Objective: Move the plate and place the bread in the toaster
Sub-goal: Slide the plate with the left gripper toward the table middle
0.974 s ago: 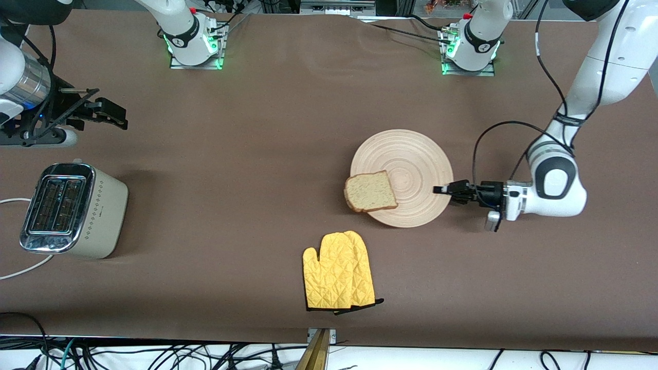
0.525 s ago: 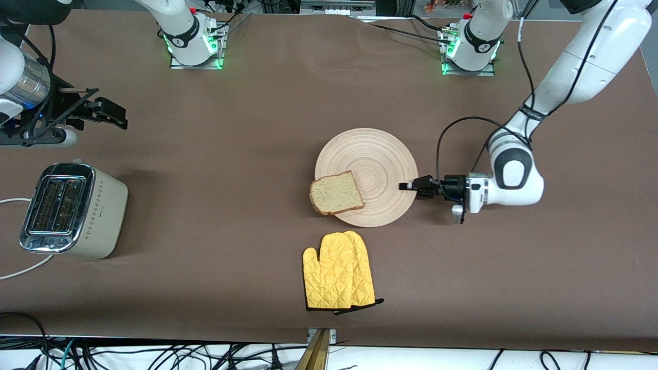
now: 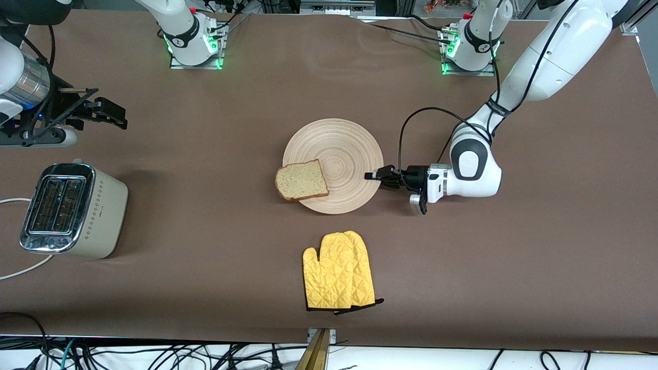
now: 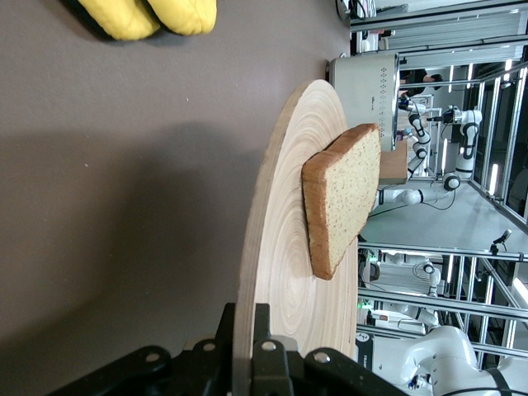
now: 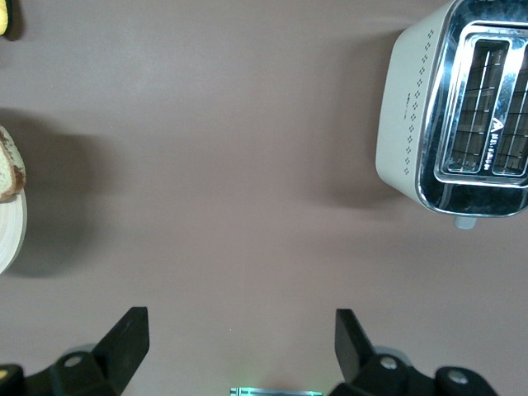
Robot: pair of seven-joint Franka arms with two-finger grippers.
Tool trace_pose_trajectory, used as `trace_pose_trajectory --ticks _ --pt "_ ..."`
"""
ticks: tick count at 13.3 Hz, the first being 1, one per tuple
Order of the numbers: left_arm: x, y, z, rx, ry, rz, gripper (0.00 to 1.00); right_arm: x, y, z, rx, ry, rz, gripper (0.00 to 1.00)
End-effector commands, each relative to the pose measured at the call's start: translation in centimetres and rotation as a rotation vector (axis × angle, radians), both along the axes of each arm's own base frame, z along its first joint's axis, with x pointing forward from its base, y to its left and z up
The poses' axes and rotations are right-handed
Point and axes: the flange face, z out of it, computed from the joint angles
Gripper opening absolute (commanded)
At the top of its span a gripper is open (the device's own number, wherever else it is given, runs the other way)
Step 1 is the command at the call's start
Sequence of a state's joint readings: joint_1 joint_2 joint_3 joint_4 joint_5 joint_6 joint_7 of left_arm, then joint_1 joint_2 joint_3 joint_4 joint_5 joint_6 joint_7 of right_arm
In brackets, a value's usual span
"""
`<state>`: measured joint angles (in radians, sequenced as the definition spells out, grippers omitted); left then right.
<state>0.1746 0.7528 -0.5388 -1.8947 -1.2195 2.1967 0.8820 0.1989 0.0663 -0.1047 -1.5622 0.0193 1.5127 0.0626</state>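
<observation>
Nearest the front camera, a yellow oven mitt [image 3: 338, 271] lies flat on the brown desk [image 3: 216, 241], thumb and finger end pointing to 12 o'clock in the front view. Just above it in that view sits the plate [image 3: 336, 154], held in the air over the desk near its middle. The bread [image 3: 301, 180] rests at the plate's 8 o'clock edge, overhanging the rim, its rounded top pointing toward the right arm's end of the desk. The left gripper [image 3: 373, 176] is clenched on the plate's rim at 4 o'clock, one finger above and one below; the forearm lies low and level, pointing along the desk toward the toaster [image 3: 72, 209]. The toaster stands at the right arm's end, slots running 12 to 6 o'clock. The right gripper [image 3: 114, 115] waits spread wide, grasping nothing, over the desk near the toaster.
</observation>
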Motion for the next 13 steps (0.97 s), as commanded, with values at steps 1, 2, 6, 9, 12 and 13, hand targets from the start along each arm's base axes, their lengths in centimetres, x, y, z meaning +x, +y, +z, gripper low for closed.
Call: trace_pose_trajectory --ticks 1,2,6,9,12,13 --pt "-0.5 -0.3 -1.2 -0.02 -0.046 0.012 0.0 -0.4 -0.2 0.4 0.017 -0.001 0.012 1.0" --pt "-0.6 -0.3 -1.8 -0.021 -0.05 0.012 0.0 -0.4 -0.2 0.4 0.016 -0.001 0.011 1.0" --pt "-1.0 -0.7 -4.1 -0.028 -0.029 0.004 0.0 0.0 -0.2 0.0 0.016 -0.007 0.01 1.0" --pt "-0.9 -0.8 -5.5 -0.032 -0.057 -0.003 0.0 0.3 0.0 -0.3 0.015 -0.01 0.012 1.0" --pt "-0.4 -0.7 -6.6 0.0 -0.109 0.011 0.0 0.7 0.5 -0.7 0.017 -0.018 0.017 1.0" --pt "-0.2 -0.5 -6.6 0.002 -0.111 0.013 0.0 0.8 0.6 -1.1 0.015 -0.012 0.017 1.0"
